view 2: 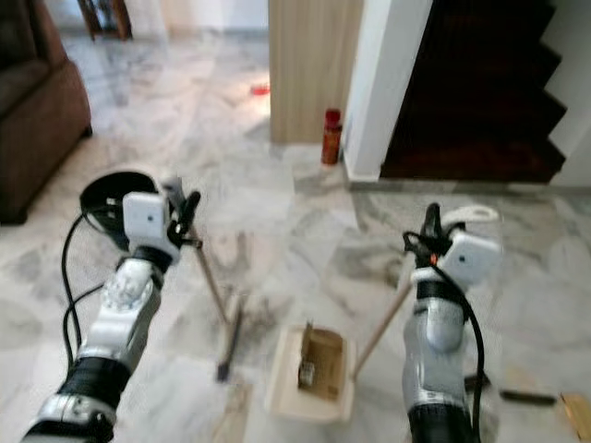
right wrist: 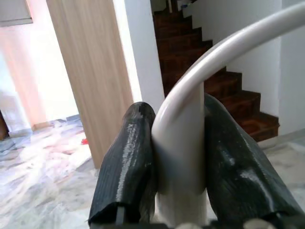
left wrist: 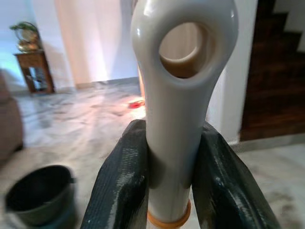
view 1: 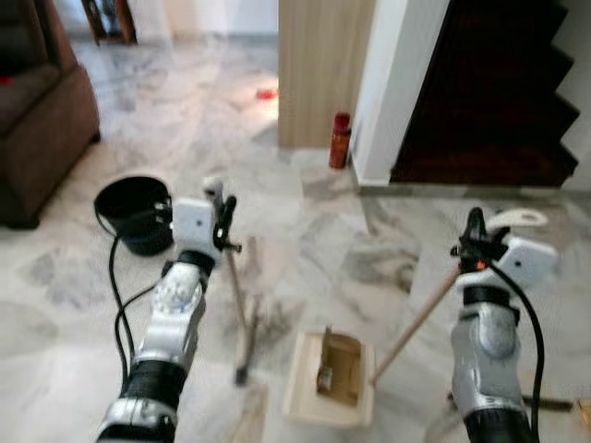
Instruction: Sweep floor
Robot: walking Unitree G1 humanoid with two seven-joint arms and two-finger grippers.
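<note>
Left wrist view: left gripper (left wrist: 176, 186) jaws clamp the broom handle (left wrist: 178, 95); right wrist view: right gripper (right wrist: 178, 162) jaws grip the dustpan handle (right wrist: 190, 119).

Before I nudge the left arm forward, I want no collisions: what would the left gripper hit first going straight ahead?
Probably nothing close. The left gripper, shut on the broom handle, points over open marble floor; the black bucket sits off-line, though depth is unclear.

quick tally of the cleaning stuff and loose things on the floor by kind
broom: 1
dustpan: 1
black bucket: 1
red bottle: 1
cardboard box: 1
cardboard piece: 1
small red thing: 1
total: at least 7
</note>
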